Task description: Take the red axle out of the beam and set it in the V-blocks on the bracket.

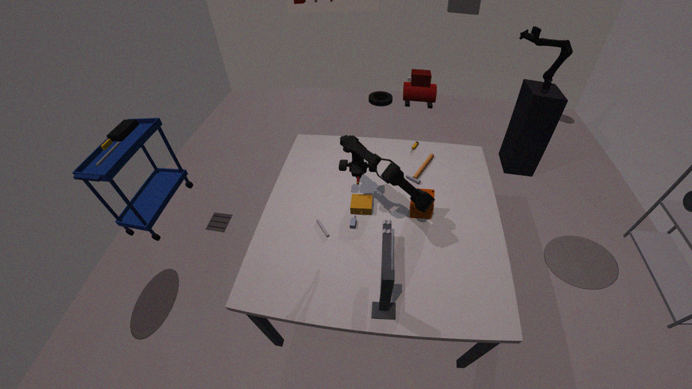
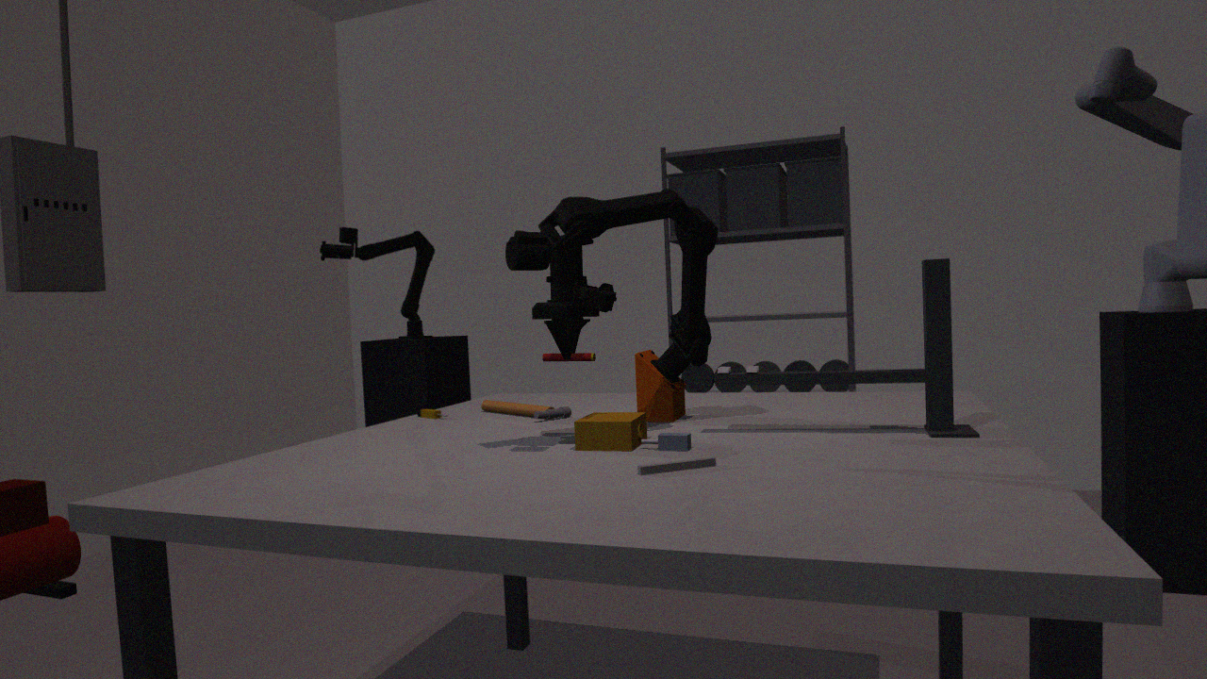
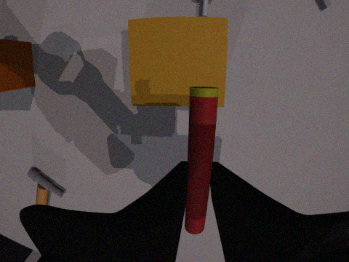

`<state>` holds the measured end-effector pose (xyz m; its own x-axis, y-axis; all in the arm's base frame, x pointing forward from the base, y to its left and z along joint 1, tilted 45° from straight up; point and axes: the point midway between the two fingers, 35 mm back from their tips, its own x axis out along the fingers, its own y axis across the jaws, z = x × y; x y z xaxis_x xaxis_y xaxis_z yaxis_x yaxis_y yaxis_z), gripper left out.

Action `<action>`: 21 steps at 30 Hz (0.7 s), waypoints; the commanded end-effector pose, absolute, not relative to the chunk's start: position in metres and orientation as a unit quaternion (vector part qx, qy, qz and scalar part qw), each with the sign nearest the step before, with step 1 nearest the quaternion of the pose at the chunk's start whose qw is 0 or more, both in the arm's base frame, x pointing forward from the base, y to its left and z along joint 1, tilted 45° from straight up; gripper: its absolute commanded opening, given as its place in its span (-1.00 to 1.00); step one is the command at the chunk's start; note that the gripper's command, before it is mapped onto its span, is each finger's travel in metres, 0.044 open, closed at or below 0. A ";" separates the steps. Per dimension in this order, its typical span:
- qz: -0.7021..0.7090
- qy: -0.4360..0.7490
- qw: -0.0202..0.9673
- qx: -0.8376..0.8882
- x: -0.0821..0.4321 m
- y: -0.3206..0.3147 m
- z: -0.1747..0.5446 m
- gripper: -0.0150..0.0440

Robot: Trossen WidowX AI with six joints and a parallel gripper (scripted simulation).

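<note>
Red axle (image 1: 358, 180) (image 2: 571, 356) (image 3: 201, 160) aloft: the jaws grip it, its withdrawal from the yellow beam (image 1: 361, 204) (image 2: 609, 431) (image 3: 178, 62) apparently complete.
The axle lies level between the jaws, both ends jutting out, its yellow-tipped end toward the beam, which sits on the table (image 1: 299, 270) (image 2: 590, 506) (image 3: 283, 145). Next should come a carry to the V-blocks (image 1: 387, 226) on the bracket (image 1: 387, 261) (image 2: 936, 346), whose foot stands near the table's edge, then lining up and lowering.
</note>
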<state>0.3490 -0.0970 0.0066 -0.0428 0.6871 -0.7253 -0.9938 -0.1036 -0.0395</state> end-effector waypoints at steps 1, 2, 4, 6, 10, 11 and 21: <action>0.677 0.253 0.621 -0.302 0.345 -0.083 0.025 -0.49; 0.677 0.253 0.621 -0.302 0.344 -0.079 0.029 -0.49; 0.677 0.254 0.621 -0.303 0.342 -0.073 0.038 -0.49; 0.677 0.254 0.621 -0.303 0.340 -0.066 0.046 -0.49; 0.676 0.255 0.621 -0.303 0.334 -0.052 0.063 -0.49; 0.676 0.255 0.621 -0.303 0.333 -0.049 0.067 -0.49; 0.676 0.255 0.621 -0.304 0.312 -0.016 0.104 -0.49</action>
